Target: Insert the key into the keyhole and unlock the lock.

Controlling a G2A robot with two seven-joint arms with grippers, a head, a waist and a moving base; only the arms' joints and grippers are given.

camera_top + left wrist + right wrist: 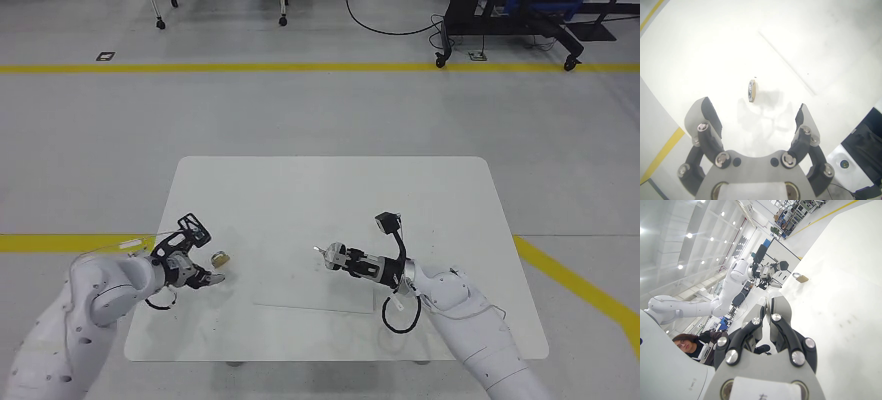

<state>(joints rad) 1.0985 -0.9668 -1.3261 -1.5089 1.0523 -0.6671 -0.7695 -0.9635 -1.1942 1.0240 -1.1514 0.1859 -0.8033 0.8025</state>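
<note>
Where left end effector (pixel 754 106) points, lock (pixel 752 91) lies.

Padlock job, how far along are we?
Done: nothing; the padlock lies on the table, shackle closed, untouched. In hand: left gripper open just short of it, right gripper shut farther off; whether it holds the key is unclear. Left: inserting, unlocking.

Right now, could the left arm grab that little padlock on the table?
Probably yes. The left gripper is open, and the padlock rests just ahead of its fingers on the table. Nothing stands between them, so the way looks free.
</note>
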